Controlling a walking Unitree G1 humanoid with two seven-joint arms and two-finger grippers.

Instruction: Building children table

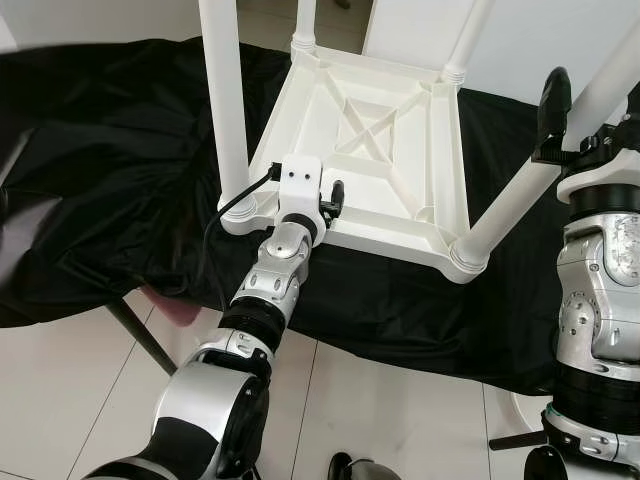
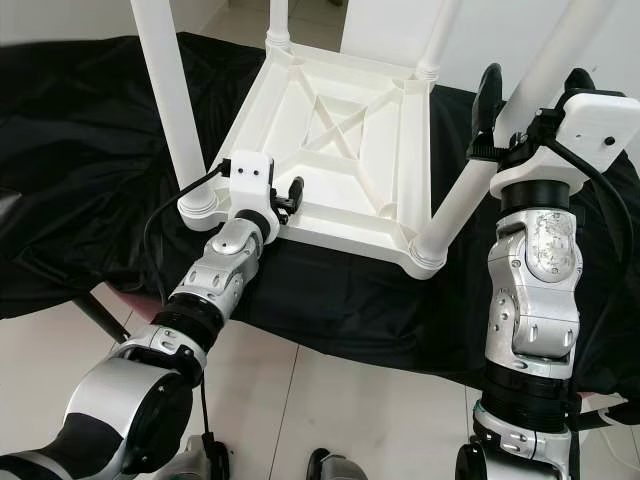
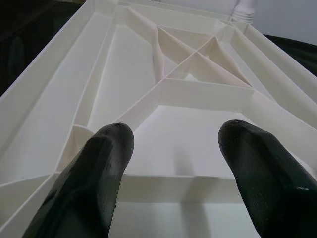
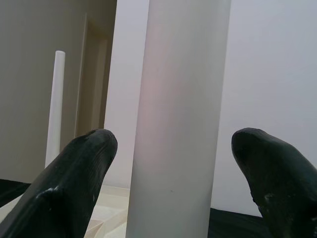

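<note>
Right wrist view: right hand [image 4: 176, 163] sits spread around the near-right leg [image 4: 176, 114], unclenched; close squarely before twisting, while released left hand [image 3: 181, 163] hovers over the tabletop underside [image 3: 163, 64]

Arms: silver metal shells, rounded segments, black bands at the joints.
Left arm [image 1: 265, 290]: small dark screws dot the forearm shell; large glossy shoulder dome, silver over black.
Wrist housings: white boxy blocks, two dark holes on the left one [image 1: 299, 182].
Cable: black, looping from left wrist housing.
Left gripper [image 3: 173, 168]: two long, black, rounded, matte fingers.
Right gripper [image 4: 173, 173]: same black fingers, faint scuffs.
</note>
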